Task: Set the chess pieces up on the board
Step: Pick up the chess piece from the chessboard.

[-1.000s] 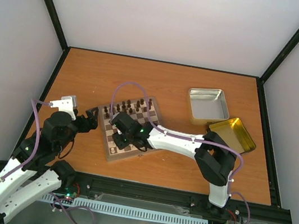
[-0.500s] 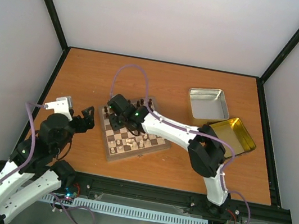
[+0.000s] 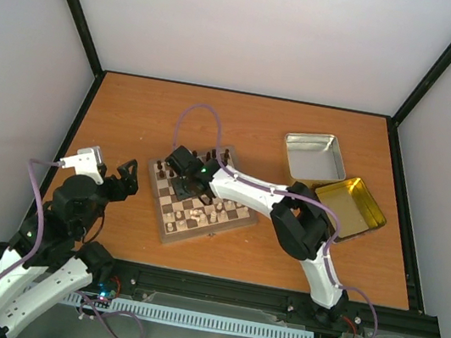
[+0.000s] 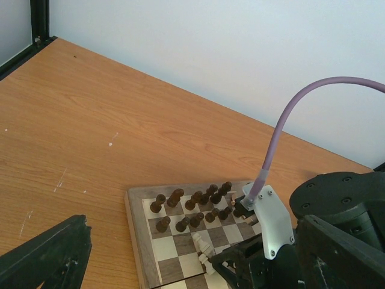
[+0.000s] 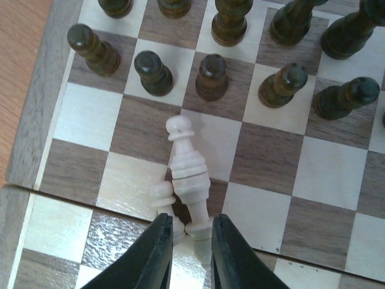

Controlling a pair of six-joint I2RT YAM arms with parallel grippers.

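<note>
right wrist: my pincer [image 5: 190,226], nearly closed, straddles the foot of the pale piece [image 5: 189,174], grip uncertain; its length runs straight ahead of me.

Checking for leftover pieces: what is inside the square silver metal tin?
The square silver metal tin shows only its bare floor, with nothing lying in it and nothing covering it. The gold metal tray beside it is partly hidden by the right arm.

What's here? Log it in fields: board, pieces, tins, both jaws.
board: on the table, under the right arm
dark pieces: standing in the far rows
cream piece: tall, beside a pawn
right jaws: flank that piece's base; grip unclear
left jaws: open, holding nothing, left of board
tins: silver tin, gold tin, right of board
</note>
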